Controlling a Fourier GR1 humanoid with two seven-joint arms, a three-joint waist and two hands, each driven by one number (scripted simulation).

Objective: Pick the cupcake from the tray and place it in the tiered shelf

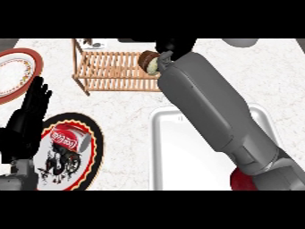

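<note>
Start at the far left: a red-rimmed plate [9, 76] lies on the surface [121, 112], and below it the left hand [29, 114] rests with fingers straight and spread, holding nothing, partly over a black-rimmed plate [69, 152]. Moving right, locate the wooden tiered shelf [112, 69]. At its right end you find the cupcake [150, 61], carried over the slats by the right hand [174, 47], whose fingers grip it from its right side and leave most of it in view. Below, the white tray [164, 147] sits under the right forearm. Treat the cupcake as light, soft and easily crushed; judge the firmer base the better place to hold, not the top.
</note>
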